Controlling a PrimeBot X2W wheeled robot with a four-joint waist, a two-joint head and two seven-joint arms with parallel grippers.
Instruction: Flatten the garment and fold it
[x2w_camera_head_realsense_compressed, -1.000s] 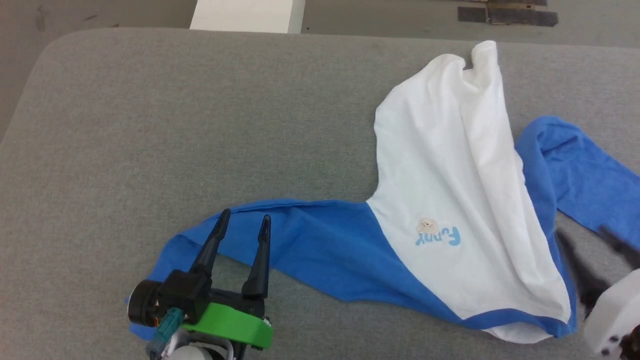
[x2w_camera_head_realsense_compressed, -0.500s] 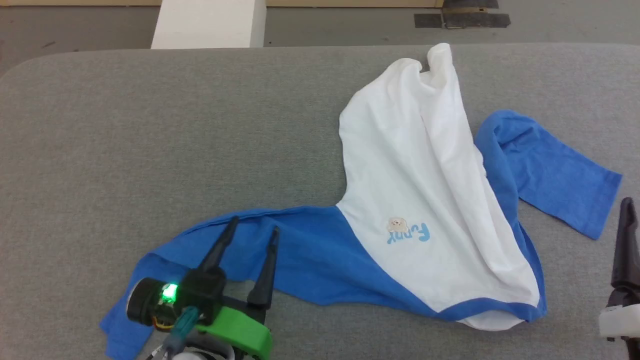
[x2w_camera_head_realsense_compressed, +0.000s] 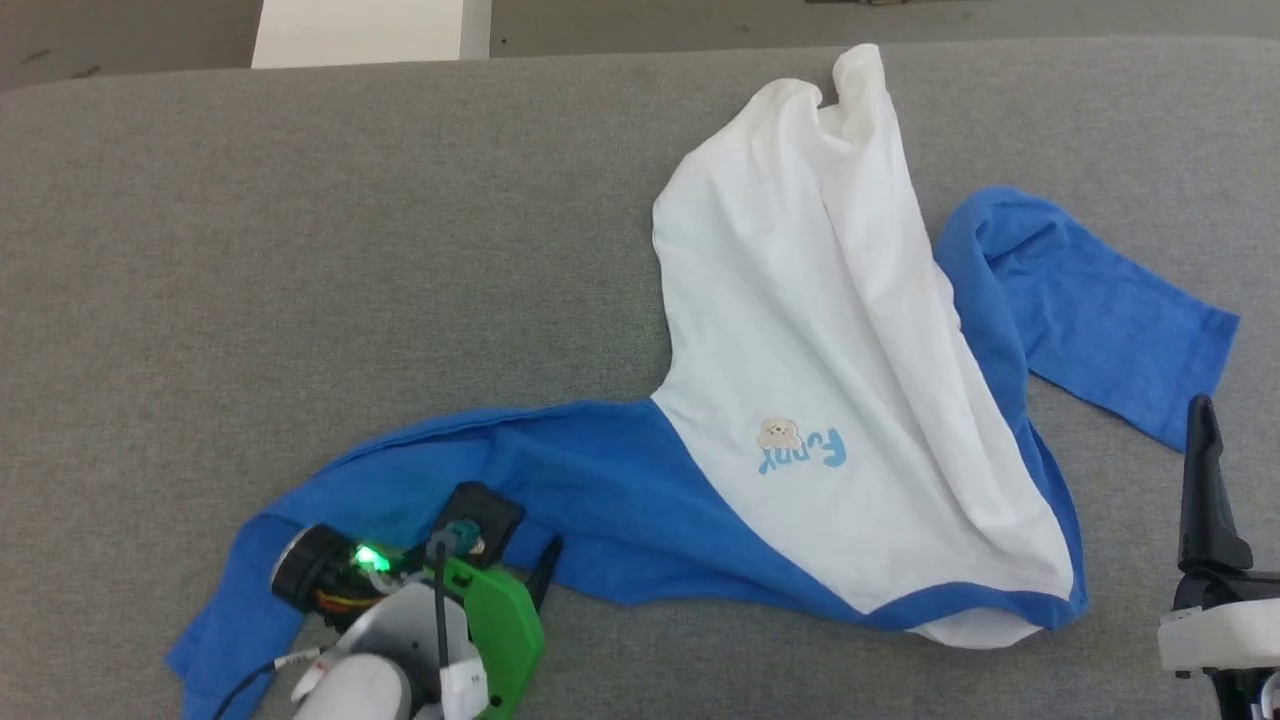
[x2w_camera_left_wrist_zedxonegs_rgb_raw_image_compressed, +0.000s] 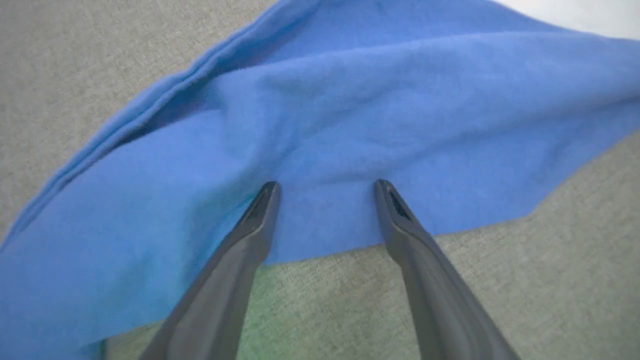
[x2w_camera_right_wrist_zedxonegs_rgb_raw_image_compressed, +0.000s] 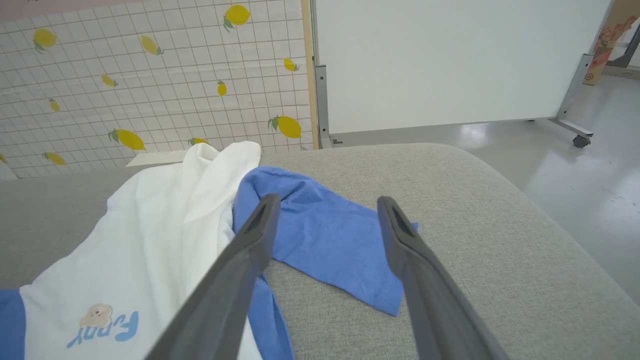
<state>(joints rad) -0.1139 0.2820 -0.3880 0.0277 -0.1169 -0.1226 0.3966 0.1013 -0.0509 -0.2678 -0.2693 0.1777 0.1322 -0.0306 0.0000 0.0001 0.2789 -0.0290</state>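
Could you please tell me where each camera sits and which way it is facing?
Left wrist: on the left arm, looking down along the open left gripper at the blue part of the garment.
Right wrist: on the right arm, looking forward across the table past the open right gripper toward a lemon wall.
Head: on the head, looking down at garment and table; both grippers low in view.
Shared: head and right wrist both show the chest print.

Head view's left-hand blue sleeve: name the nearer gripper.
Left. The left gripper, open, hangs right over that sleeve; the right gripper, open, is away by the other sleeve.
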